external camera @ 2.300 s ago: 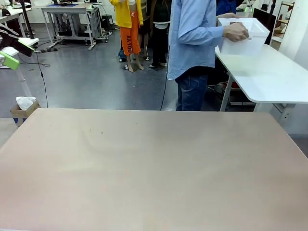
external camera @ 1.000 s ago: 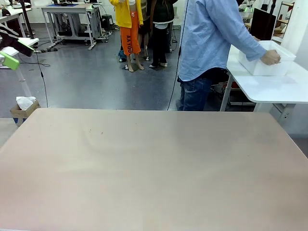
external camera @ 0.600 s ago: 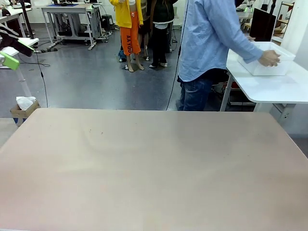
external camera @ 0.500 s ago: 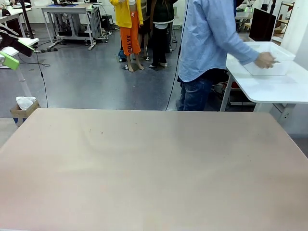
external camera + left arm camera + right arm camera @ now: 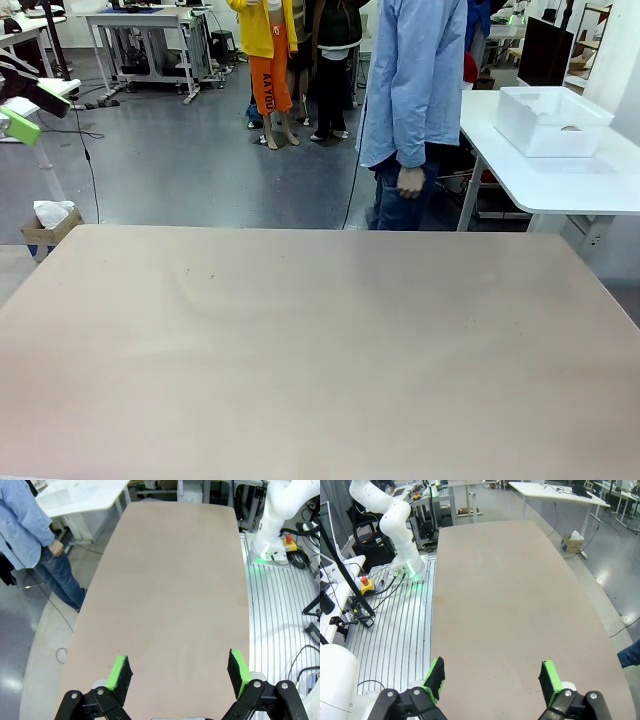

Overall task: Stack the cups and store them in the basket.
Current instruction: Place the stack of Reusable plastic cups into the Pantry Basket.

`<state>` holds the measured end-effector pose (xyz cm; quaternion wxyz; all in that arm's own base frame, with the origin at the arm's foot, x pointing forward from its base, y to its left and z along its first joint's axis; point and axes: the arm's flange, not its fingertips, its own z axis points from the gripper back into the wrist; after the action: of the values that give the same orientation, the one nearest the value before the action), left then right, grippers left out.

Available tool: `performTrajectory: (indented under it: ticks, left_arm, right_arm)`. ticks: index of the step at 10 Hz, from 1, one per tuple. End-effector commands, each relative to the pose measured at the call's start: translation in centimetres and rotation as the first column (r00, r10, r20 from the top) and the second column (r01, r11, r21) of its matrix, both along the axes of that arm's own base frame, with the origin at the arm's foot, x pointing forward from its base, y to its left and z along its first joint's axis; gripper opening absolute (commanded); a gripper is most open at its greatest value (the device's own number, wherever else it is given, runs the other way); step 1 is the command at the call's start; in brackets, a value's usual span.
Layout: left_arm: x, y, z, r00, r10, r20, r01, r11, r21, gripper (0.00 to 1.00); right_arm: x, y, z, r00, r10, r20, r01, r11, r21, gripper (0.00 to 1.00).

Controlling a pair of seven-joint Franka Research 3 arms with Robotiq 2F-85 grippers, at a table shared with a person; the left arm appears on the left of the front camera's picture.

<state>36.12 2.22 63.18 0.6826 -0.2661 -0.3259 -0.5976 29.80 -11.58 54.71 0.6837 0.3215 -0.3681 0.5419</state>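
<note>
Both grippers, left (image 5: 179, 672) and right (image 5: 492, 680), gape wide and empty at their frames' bottom edges over one bare tan table (image 5: 320, 350). One white rectangular plastic basket (image 5: 552, 121) sits upper right on a white side table (image 5: 560, 180), beside one blue-shirted person (image 5: 415, 80).

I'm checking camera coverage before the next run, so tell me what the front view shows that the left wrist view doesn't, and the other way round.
Front view alone: something small inside the white basket at far right that I cannot identify, and a cardboard box on the floor at left.

Left wrist view alone: the right arm's white base beside the table.

Both: the white basket on the white side table, the open left gripper, the bare tan table and the person in the light blue shirt standing at its far side, hand hanging down.
</note>
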Motion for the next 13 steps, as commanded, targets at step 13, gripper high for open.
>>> performTrajectory:
  ticks: [13]
  left_arm:
    - [-0.06,-0.15,0.2,1.0,0.001,-0.003,-0.001,1.0,-0.016,1.0]
  right_arm:
    - [-0.07,-0.04,-0.07,1.0,0.01,0.024,-0.01,1.0,0.017,1.0]
